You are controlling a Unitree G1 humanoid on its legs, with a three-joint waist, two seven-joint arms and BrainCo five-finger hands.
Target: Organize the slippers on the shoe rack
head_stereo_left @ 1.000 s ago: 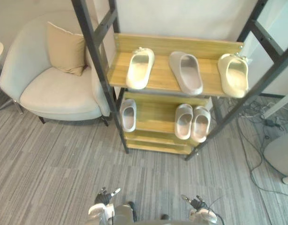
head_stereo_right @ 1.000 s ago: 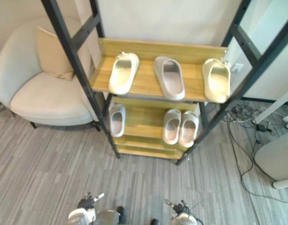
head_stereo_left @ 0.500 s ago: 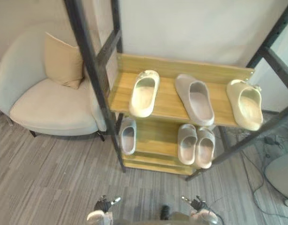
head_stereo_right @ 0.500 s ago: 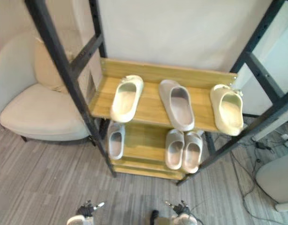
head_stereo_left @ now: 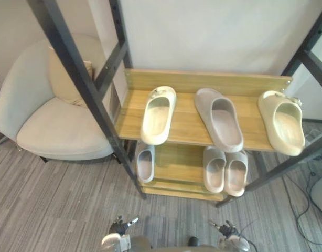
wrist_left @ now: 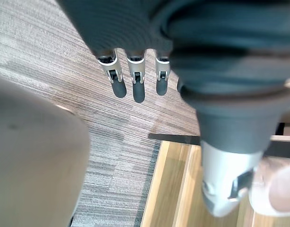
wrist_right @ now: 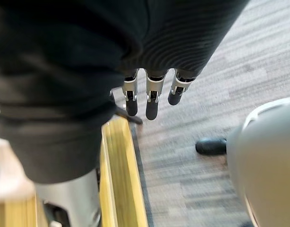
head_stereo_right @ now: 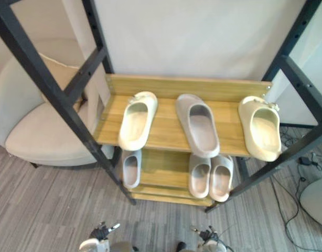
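Both hands are down low over the grey carpet (head_stereo_left: 56, 205) in front of the rack. The left hand (head_stereo_left: 118, 236) and right hand (head_stereo_left: 230, 237) each have their fingers hanging straight and loose with nothing in them (the wrist views show that pretty clearly), so no slipper is picked up at the moment. Moving up to the shoe rack (head_stereo_left: 184, 122), the lower shelf (head_stereo_left: 174, 160) has a single greyish slipper (head_stereo_left: 145, 163) off on the left. A pair of greyish slippers (head_stereo_left: 214, 169) sits side by side and touching on the right, and that pair looks sorted to me. The top shelf is where the mess is. There's a left cream slipper (head_stereo_left: 158, 114), a taupe slipper (head_stereo_left: 219, 126) in the middle angled a bit, and a right cream slipper (head_stereo_left: 282, 128) way out at the far end. So the two cream ones are split up by the taupe one between them. My guess is the creams need putting next to each other, and the taupe one maybe belongs with the lone one below, though I can't tell if they really match. So basically it's barely started. A pale armchair (head_stereo_left: 56, 131) with a tan cushion (head_stereo_left: 64, 84) sits off to the left of the rack.
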